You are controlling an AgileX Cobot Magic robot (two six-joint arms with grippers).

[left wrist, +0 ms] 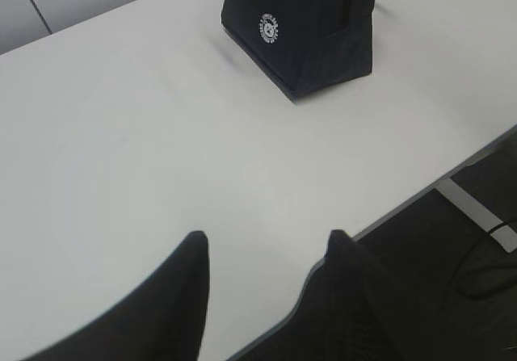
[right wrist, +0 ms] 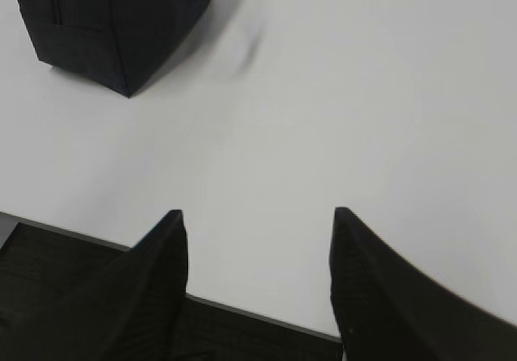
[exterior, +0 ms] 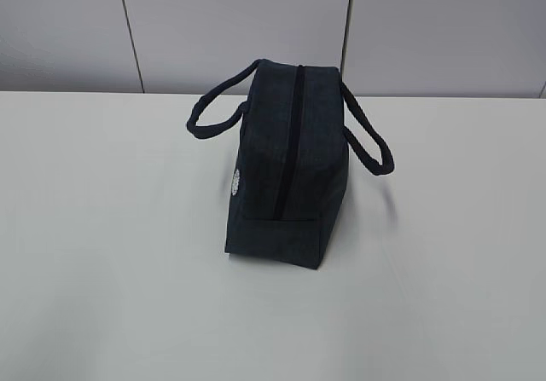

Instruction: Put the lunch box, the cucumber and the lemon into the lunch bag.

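Note:
The dark navy lunch bag (exterior: pixel 286 164) stands in the middle of the white table (exterior: pixel 102 228), its top zipper line shut, its two loop handles hanging out to either side, a small white round logo on its left face. It also shows at the top of the left wrist view (left wrist: pixel 307 30) and at the top left of the right wrist view (right wrist: pixel 105 22). My left gripper (left wrist: pixel 266 236) is open and empty over the table's front edge. My right gripper (right wrist: pixel 258 213) is open and empty over the front edge too. The lunch box, cucumber and lemon are out of view.
The table's front edge (left wrist: pixel 452 171) runs past both grippers, with dark floor and a cable (left wrist: pixel 485 272) below it. A grey panelled wall (exterior: pixel 256 23) stands behind the table.

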